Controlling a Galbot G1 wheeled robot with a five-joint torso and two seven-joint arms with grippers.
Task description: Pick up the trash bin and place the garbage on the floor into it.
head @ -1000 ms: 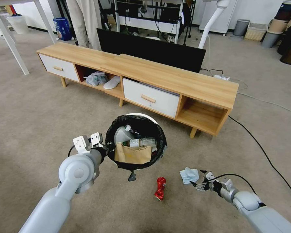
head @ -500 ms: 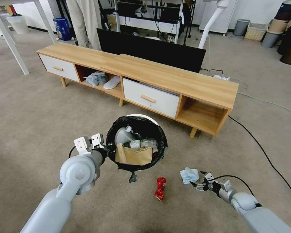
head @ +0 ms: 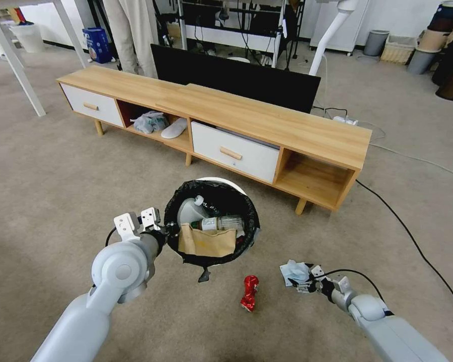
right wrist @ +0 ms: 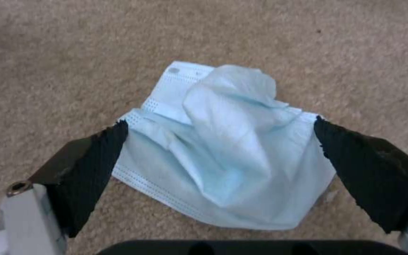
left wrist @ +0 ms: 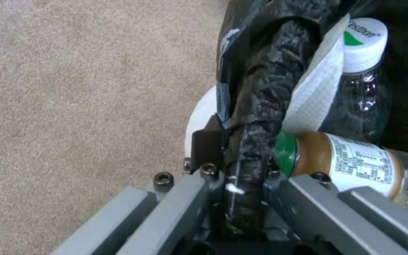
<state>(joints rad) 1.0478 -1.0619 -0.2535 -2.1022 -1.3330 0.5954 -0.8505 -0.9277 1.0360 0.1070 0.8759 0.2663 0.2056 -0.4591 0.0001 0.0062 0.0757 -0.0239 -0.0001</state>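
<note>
Head view: carpeted room, long wooden cabinet (head: 267,125) across the back, dark screen behind it.
Trash bin (head: 212,187): white, lined with a black bag, held up off the floor (head: 50,201) in front of the cabinet.
Left gripper (head: 170,229): clamped on the bag-covered rim at the bin's left side; in the left wrist view, both fingers pressed against a twisted fold of black bag (left wrist: 256,117).
Inside the bin: brown paper bag (head: 206,241) at the near wall, two clear bottles behind it, one with a white cap (left wrist: 364,42), one with a green cap (left wrist: 287,154); white tissue (left wrist: 315,92) tucked by the rim.
Face mask (head: 294,272): pale blue, crumpled, lying on the floor right of the bin.
Right gripper (head: 299,285): low at the carpet, spread wide, black fingertips (right wrist: 95,159) touching or nearly touching opposite edges of the mask, not yet closed on it.
Red can (head: 249,292): crushed, on the carpet between bin and mask, apart from both.
Bag tail (head: 204,274): knotted, hanging below the bin.
</note>
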